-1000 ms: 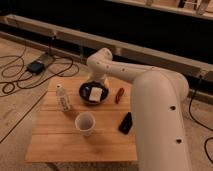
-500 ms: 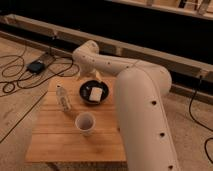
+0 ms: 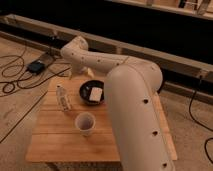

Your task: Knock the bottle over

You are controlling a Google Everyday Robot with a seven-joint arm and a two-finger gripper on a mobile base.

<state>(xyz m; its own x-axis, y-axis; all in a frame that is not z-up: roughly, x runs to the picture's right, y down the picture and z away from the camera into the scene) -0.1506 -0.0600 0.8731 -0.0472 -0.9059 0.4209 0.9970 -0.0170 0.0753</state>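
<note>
- Handling: judged the bottle (image 3: 62, 98) light, thin-walled plastic, slim and tall for its base, so likely to tip at a small sideways push; not fragile, though apt to roll once down.
- Stood upright on the wooden table (image 3: 55, 145), just beside the dark bowl (image 3: 86, 99), on the bowl's camera-left side and apart from its rim.
- Called for no grasp: best met high, near the narrow capped neck, and pushed away from the bowl; a low touch would probably only have slid it along.
- Noted the white paper cup (image 3: 85, 123) nearer the camera than the bowl, and a pale block (image 3: 95, 93) lying inside the bowl; neither to be struck.
- Placed the gripper (image 3: 76, 74) beyond the bowl's far rim, hanging below the arm's bent elbow at the table's far edge, near the bottle but clear of it.
- Had it wide open; appeared to hold nothing and touch nothing, though poorly seen against the arm.
- Reckoned a short sweep from beyond the bowl toward the bottle's neck as the need.
</note>
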